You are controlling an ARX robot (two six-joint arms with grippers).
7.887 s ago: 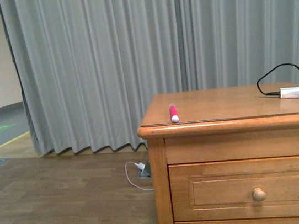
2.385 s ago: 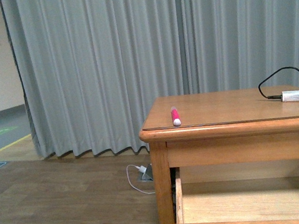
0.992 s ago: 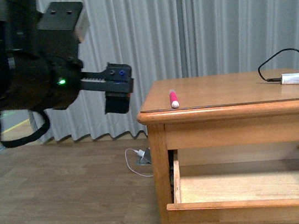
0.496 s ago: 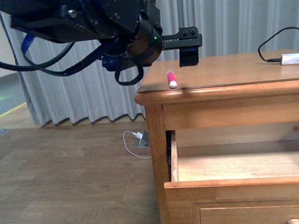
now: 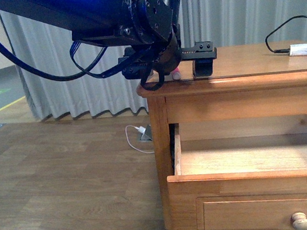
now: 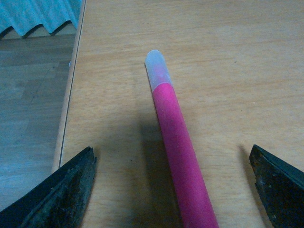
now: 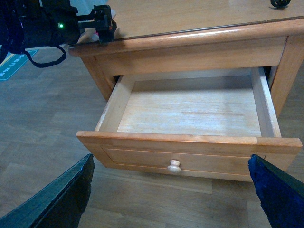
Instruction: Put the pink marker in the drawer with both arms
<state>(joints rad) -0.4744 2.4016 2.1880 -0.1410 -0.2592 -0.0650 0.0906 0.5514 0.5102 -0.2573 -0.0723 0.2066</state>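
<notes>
glossy wood top (image 6: 228, 57): left gripper (image 6: 173, 187) gapes astride pink marker (image 6: 178, 137); right gripper (image 7: 171, 202) seemingly spread.

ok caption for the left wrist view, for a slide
Open left gripper straddles the pink marker lying on the wooden cabinet top
</notes>
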